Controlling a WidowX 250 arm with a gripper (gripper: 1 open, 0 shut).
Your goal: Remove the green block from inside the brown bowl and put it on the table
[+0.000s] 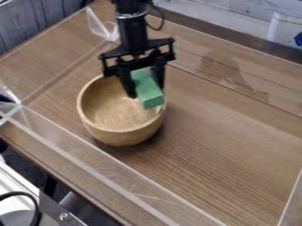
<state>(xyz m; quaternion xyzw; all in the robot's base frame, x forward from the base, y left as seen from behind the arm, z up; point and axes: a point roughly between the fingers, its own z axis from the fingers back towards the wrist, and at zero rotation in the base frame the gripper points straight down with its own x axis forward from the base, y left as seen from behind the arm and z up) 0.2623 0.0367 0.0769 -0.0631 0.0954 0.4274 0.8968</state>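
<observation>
The green block [147, 88] hangs tilted between the black fingers of my gripper [138, 82], which is shut on it. It is lifted above the right rim of the brown bowl [118, 113], clear of the bowl's floor. The light wooden bowl sits on the table [224, 124] at centre left, and nothing shows inside it. My arm comes down from the top of the view, pointing almost straight down.
Clear acrylic walls [141, 190] edge the tabletop at the front and left. A faint reflection shows to the right of the gripper. Bare wood-grain surface stretches to the right and front of the bowl.
</observation>
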